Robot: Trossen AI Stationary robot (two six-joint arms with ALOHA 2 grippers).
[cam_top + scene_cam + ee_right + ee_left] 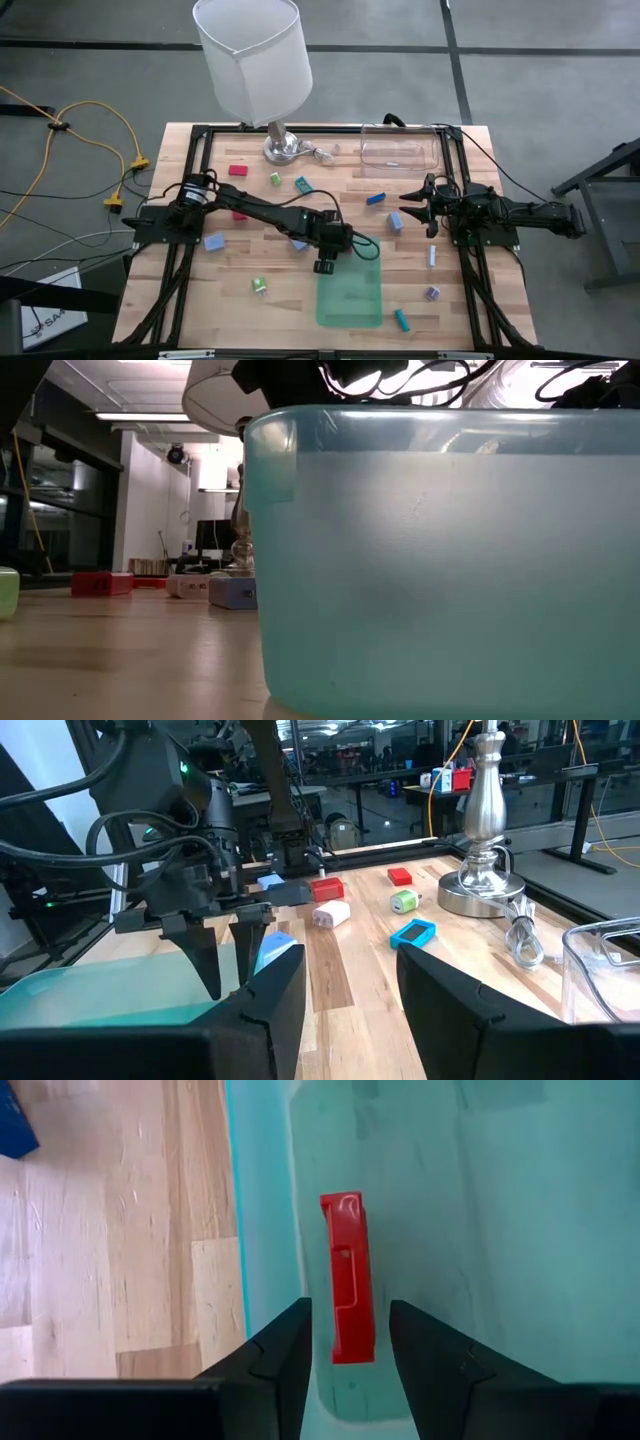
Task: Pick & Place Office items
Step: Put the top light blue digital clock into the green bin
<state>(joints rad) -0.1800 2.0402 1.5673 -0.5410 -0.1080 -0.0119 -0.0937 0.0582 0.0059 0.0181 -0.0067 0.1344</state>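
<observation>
A flat green see-through tray (350, 295) lies at the table's near middle. My left gripper (325, 267) hangs over the tray's far left corner, pointing steeply down, open. In the left wrist view a red block (347, 1275) lies lengthwise on the tray's floor (480, 1230) close to its edge, between and just beyond my fingertips (285, 1350), with a gap on either side. My right gripper (415, 200) waits level at the table's right side, open, nothing between its fingers (285, 990).
Loose office items dot the wood: red (238, 171), green (275, 179), teal (302, 184), blue (376, 198), pale blue (214, 242), white (432, 256), purple (432, 293). A lamp (283, 148) and a clear container (400, 150) stand at the far edge.
</observation>
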